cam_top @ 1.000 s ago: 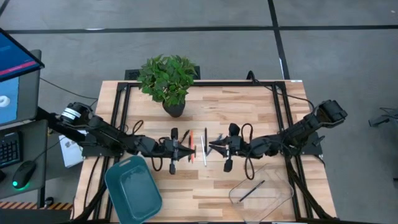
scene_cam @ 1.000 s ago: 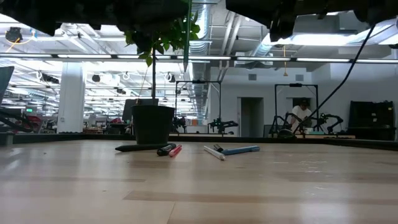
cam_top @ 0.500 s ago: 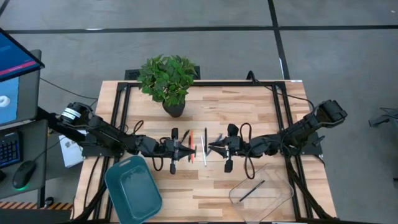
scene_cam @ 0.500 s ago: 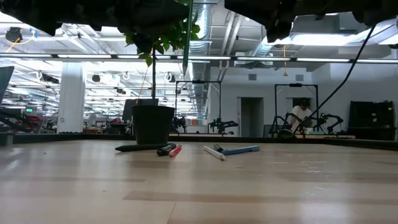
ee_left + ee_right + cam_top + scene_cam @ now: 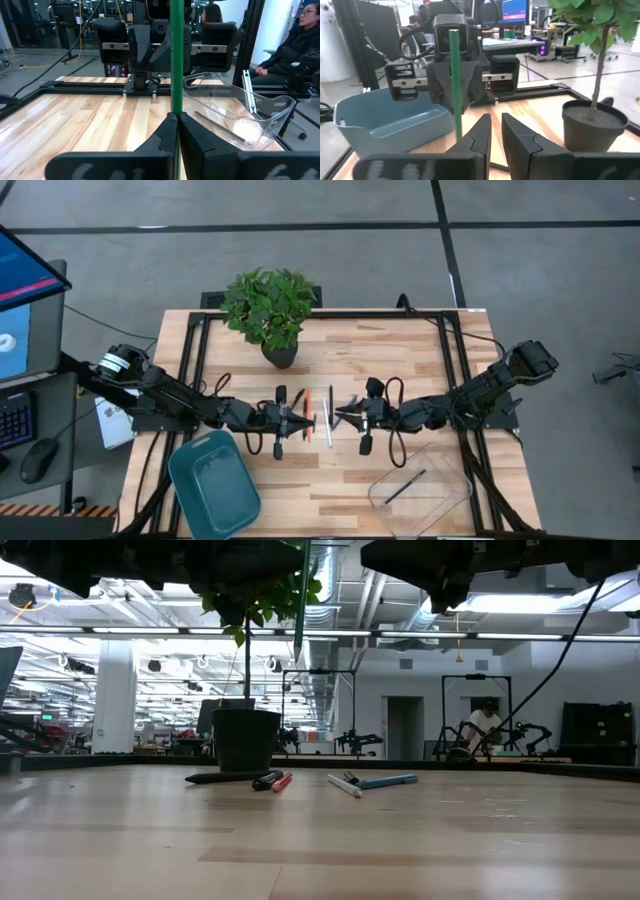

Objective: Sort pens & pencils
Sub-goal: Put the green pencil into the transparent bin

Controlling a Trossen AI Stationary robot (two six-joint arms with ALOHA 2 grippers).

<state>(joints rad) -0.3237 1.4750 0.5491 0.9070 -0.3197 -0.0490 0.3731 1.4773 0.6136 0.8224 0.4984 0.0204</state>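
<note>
Spanning the counter (image 5: 400,370), both arms meet at its middle above the loose pens & pencils (image 5: 318,416). The teal bin (image 5: 213,485) and clear tray (image 5: 420,487) wait nearer the front. The left pincer (image 5: 174,125) is clamped on an upright green pencil (image 5: 175,55). The right pincer (image 5: 492,131) stands slightly parted, holding nothing. Judgement: keep the pencil vertical and carry it over the proper container before releasing.
</note>
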